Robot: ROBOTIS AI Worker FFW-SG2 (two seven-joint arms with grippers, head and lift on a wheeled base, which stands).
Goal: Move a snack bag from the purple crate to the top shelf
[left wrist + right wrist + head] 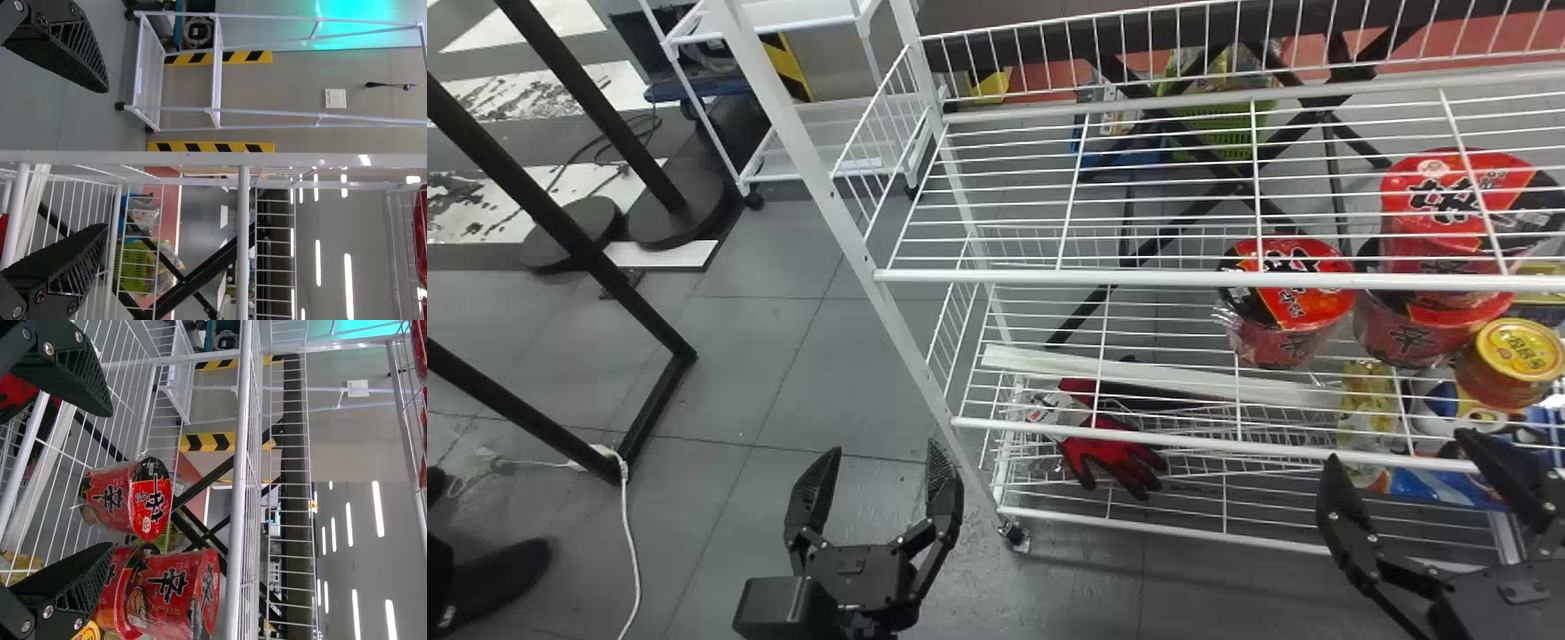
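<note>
Left gripper is hanging over the floor beside the wire rack's near upright, claw spread, pinching nothing; it is probably waiting clear of the frame. Right gripper is hanging at the rack's front, claw also spread and empty, likely leaving you room for a soft bag's bulk. Red packages are sitting above a high rail, probably the top shelf's. Whether your snack bag is among them, or where it is otherwise lying, you are having to leave as cannot tell. Lower down, 2 instant-noodle bowls are standing stacked lid-up, flat lid bearing flat base; 1 lone noodle bowl is standing beside them. You are probably needing to keep your right fingers off those bowls while raising anything.
</note>
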